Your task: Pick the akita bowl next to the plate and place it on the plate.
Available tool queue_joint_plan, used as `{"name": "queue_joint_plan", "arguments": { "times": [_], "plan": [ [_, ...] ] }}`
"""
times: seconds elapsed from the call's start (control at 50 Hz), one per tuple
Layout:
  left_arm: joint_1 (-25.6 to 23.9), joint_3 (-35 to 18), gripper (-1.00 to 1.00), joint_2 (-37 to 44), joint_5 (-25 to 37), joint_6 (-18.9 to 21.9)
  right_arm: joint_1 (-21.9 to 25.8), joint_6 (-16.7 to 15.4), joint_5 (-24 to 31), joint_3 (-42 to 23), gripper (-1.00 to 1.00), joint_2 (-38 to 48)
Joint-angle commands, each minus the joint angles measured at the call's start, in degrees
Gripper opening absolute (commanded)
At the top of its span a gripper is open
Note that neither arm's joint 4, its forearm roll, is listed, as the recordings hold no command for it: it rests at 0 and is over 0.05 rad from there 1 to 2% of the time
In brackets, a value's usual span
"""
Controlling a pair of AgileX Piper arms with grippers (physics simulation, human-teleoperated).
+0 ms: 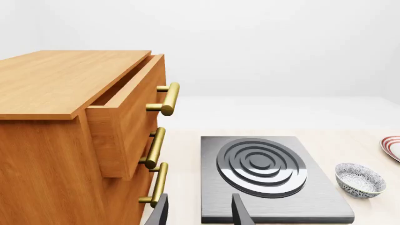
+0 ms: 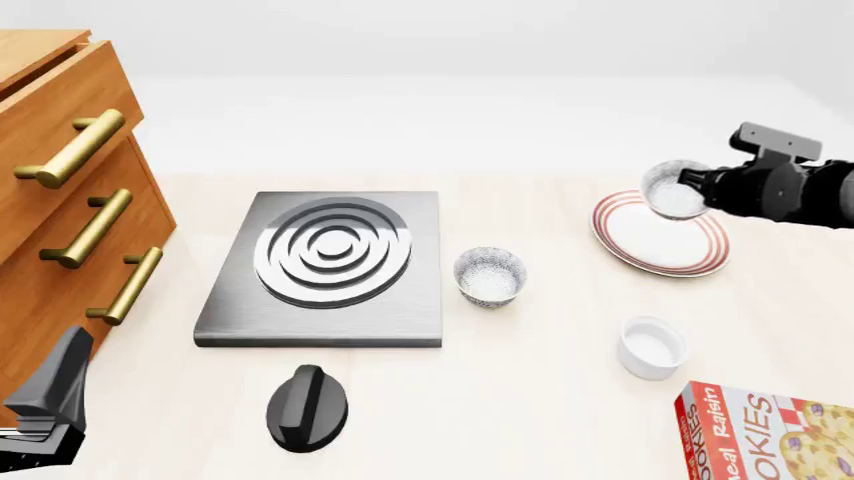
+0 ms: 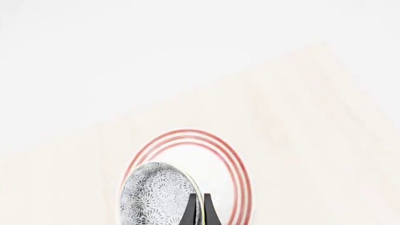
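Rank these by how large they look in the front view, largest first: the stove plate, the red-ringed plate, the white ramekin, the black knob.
1. Stove plate
2. Red-ringed plate
3. Black knob and white ramekin: too alike to rank, and both sit nearer the camera than the plate.

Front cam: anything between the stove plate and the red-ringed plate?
Yes, front view: the second speckled bowl sits on the table between the stove plate and the plate, beside the stove plate's edge.

left arm: low at near-left corner, reaching forward | left gripper (image 1: 198, 210): fingers parted, nothing between | right arm: reaching in from right, raised | right gripper (image 3: 199, 211): fingers pinched on akita bowl (image 3: 156, 194) rim
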Motion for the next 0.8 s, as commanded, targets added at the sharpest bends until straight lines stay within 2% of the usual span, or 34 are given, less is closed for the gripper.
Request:
{"name": "queue_joint_plan", "arguments": {
  "times": [0.02, 0.38, 0.8],
  "plan": [
    [0.0, 0.0, 1.0, 0.01, 0.0, 0.0, 0.55, 0.85, -0.89, -0.32, -1.0, 0.81],
    [-0.01, 0.0, 1.0, 0.0, 0.0, 0.0, 0.13, 1.25, -1.0, -2.92, -1.0, 3.39],
    [0.01, 0.0, 1.0, 0.0, 0.0, 0.0, 0.5, 2.56, -4.55, -0.89, -1.0, 6.34]
  ]
}}
